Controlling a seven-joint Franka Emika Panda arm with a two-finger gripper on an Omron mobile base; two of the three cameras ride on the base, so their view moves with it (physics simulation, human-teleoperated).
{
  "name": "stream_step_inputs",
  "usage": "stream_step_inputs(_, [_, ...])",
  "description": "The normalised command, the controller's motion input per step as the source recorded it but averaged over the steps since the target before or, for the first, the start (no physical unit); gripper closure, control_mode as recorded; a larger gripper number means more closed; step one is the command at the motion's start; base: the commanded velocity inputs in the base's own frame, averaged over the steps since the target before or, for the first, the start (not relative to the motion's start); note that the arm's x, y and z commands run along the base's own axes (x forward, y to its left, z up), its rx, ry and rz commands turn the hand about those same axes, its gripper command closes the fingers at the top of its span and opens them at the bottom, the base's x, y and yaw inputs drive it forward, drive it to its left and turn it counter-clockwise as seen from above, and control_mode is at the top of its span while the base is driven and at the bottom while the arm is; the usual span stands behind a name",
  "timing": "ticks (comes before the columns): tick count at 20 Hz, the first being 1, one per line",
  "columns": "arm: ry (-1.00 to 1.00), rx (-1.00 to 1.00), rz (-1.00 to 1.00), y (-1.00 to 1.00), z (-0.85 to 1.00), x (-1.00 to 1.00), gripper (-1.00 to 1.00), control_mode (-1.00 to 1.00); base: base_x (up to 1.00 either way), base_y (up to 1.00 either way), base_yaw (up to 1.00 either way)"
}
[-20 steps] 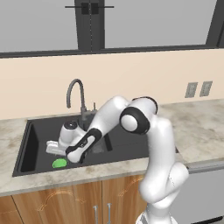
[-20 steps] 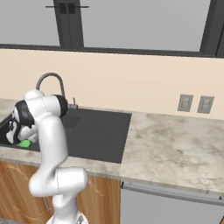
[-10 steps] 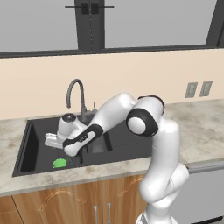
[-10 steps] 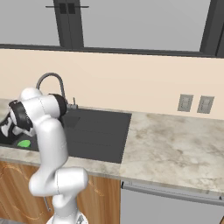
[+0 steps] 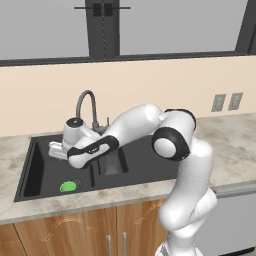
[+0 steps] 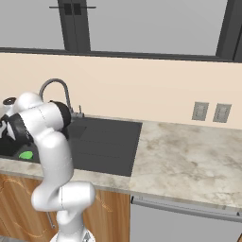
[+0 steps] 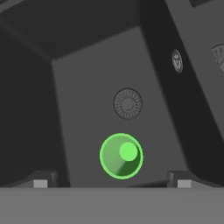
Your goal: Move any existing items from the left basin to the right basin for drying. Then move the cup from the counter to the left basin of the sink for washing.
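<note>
Now jaws spread wide, empty, above cup (image 7: 121, 156) in left basin (image 7: 87, 87).

The white arm rises from the base, bends at a dark elbow joint and reaches far out to the robot's left, forearm sloping downward. The gripper (image 7: 111, 178) points down, its jaws spread wide with nothing between them. Its two dark fingertips (image 7: 40, 180) stand well apart in the hand view.
</note>
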Motion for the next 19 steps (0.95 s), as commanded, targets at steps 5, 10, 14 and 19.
stream_step_inputs(5, [0.01, 0.00, -0.03, 0.10, 0.46, 0.00, -1.00, -1.00, 0.00, 0.00, 0.00])
stream_step_inputs(10, [0.00, 0.00, -0.03, 0.06, 0.45, 0.00, -1.00, -1.00, 0.00, 0.00, 0.00])
stream_step_inputs(14, [0.00, 0.00, -0.02, 0.07, 0.45, -0.07, -1.00, -1.00, 0.00, 0.00, 0.00])
stream_step_inputs(19, [0.00, 0.00, -0.02, 0.12, 0.43, -0.16, -1.00, -1.00, 0.00, 0.00, 0.00])
